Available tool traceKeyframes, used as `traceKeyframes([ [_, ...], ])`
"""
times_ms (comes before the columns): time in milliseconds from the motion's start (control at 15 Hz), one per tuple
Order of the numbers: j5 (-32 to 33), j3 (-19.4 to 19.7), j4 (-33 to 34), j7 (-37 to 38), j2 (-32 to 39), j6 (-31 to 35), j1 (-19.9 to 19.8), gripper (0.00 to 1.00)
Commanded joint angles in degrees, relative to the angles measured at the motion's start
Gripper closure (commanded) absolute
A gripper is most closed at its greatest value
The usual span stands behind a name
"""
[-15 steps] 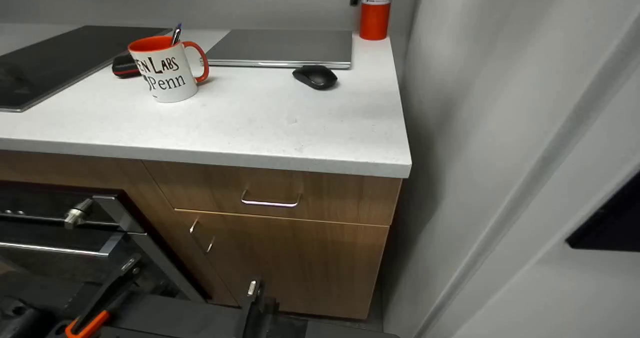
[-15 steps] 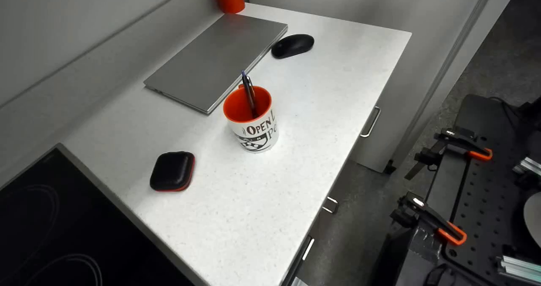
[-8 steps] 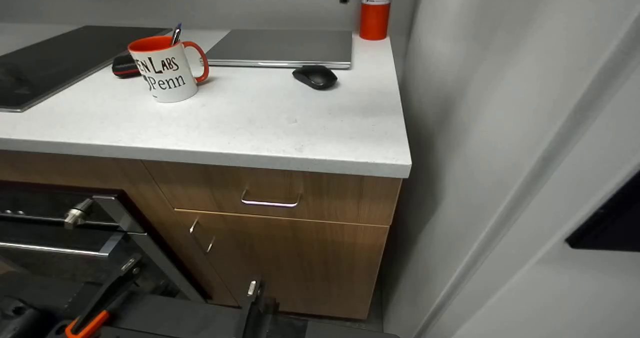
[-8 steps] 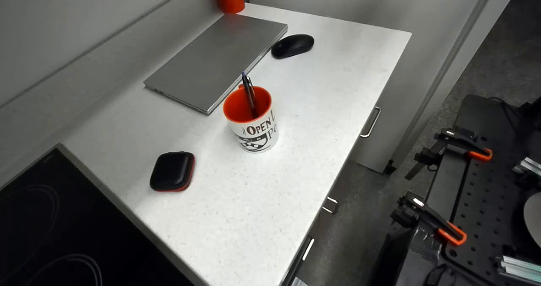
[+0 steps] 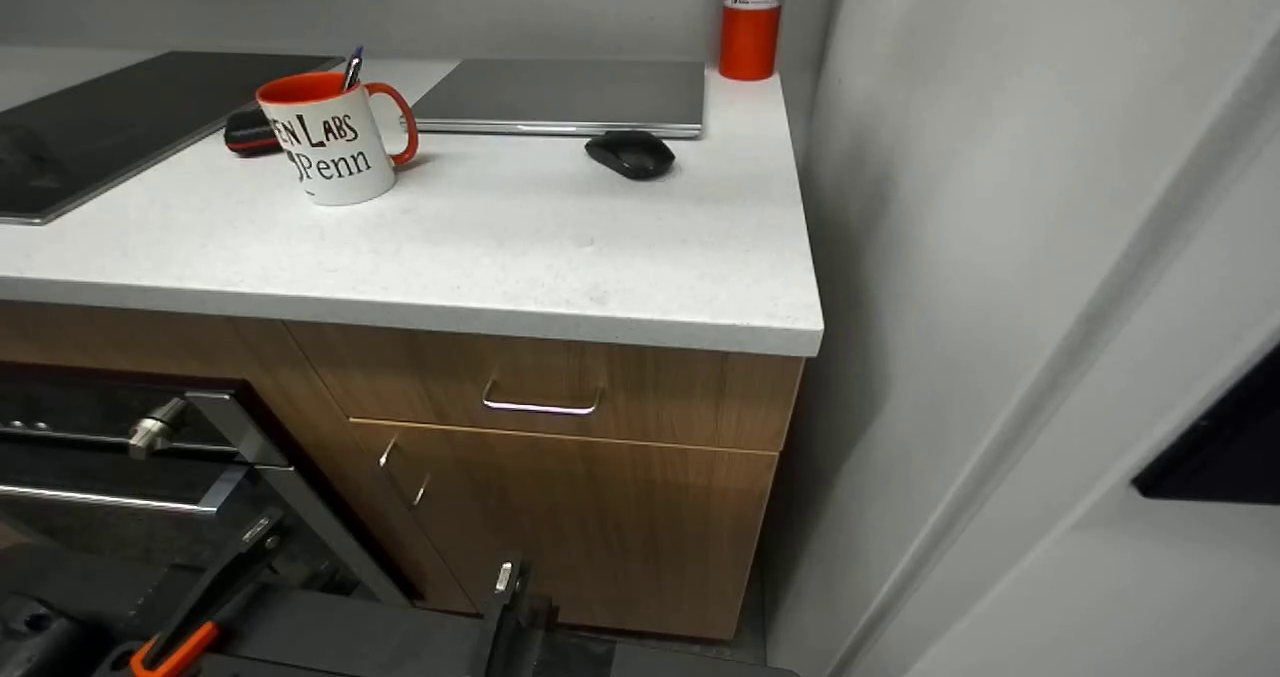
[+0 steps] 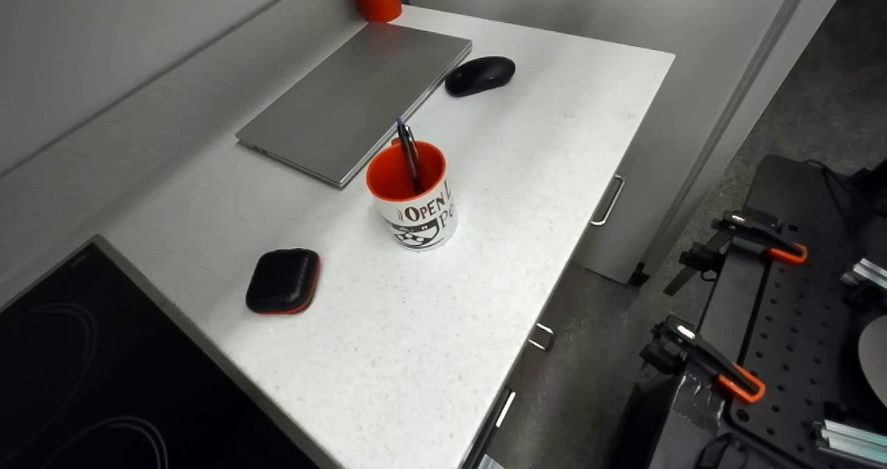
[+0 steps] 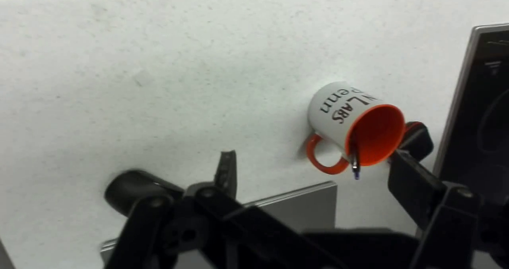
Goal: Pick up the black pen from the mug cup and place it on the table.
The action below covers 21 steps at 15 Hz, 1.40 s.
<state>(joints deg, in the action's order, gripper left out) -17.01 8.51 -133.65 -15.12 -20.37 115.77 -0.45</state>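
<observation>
The white mug cup with red inside and red handle stands on the white table (image 5: 480,247) in both exterior views (image 5: 335,172) (image 6: 419,230). The black pen leans inside it, its upper end with a bluish tip above the rim in both exterior views (image 5: 351,71) (image 6: 407,152). In the wrist view, the mug (image 7: 332,106) and pen (image 7: 355,159) show between my spread fingers. My gripper (image 7: 313,156) is open and empty, above the table and apart from mug and pen. It is out of frame in both exterior views. The pen's lower end is hidden in the mug.
A grey closed laptop (image 6: 353,102) lies behind the mug. A black mouse (image 6: 480,75) lies beside the laptop. A small black-red case (image 6: 283,280) lies near the dark cooktop (image 6: 104,358). A red cylinder (image 5: 749,42) stands at the back corner by the wall.
My fingertips at the top edge of an exterior view moved left and upward and have left that view. The mug and pen have not moved.
</observation>
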Motion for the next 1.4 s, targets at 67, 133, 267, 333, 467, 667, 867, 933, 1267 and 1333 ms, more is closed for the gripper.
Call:
traceKeyframes([
  [67,-2.8,-1.6,0.1,0.5,0.0,-0.1,0.9,0.00],
  [133,-2.9,-2.0,0.1,0.6,0.0,-0.1,1.1,0.00],
  [267,-2.9,-2.0,0.1,0.6,0.2,-0.1,1.0,0.00],
  [333,-2.9,-1.8,0.1,0.6,0.3,-0.1,0.9,0.00],
  [467,-2.9,-1.8,0.1,0.6,0.3,-0.1,0.8,0.00],
  [667,-2.4,-2.5,0.4,1.0,1.1,0.0,1.2,0.00],
  [867,-2.5,-4.9,0.5,2.2,2.5,1.7,2.4,0.00],
  [933,-1.8,-5.9,0.4,2.6,3.0,2.1,2.8,0.00],
  [1267,-1.0,-10.7,0.9,5.2,6.3,6.6,4.7,0.00],
  [1333,-0.6,-11.5,1.0,6.2,7.0,8.1,5.0,0.00],
])
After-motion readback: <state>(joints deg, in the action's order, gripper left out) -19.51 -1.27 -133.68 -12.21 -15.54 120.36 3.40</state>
